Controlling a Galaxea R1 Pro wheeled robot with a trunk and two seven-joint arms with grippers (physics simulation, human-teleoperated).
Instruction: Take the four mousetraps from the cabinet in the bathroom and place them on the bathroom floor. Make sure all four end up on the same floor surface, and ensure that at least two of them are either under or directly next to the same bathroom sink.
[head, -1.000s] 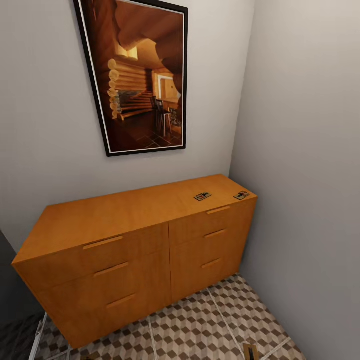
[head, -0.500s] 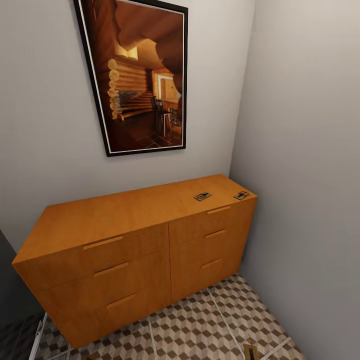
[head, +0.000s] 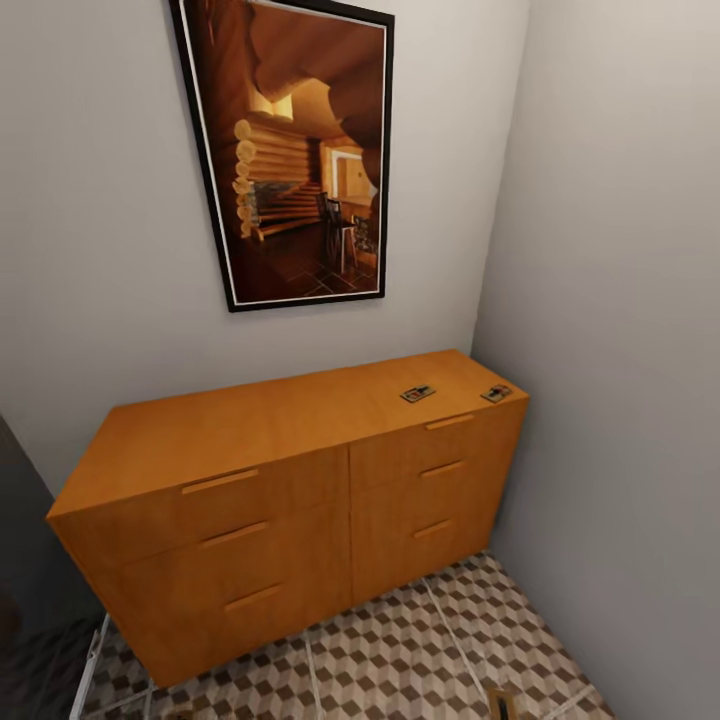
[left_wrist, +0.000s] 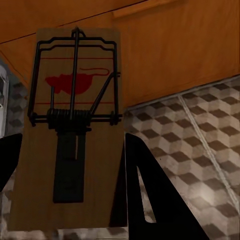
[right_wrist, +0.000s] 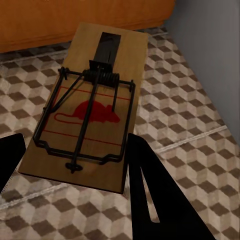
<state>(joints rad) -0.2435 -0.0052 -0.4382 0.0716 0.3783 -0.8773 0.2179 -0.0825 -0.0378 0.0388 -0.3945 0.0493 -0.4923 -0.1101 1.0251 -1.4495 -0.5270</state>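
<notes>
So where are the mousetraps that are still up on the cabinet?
In the head view, two mousetraps lie flat on top of the cabinet, at its right end near the front edge, close to the corner wall.

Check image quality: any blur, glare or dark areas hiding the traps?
Head view: evenly lit, no glare; the two mousetraps on the cabinet are tiny and soft. Left wrist view: held mousetrap dim but legible. Right wrist view: mousetrap bright, sharp.
</notes>
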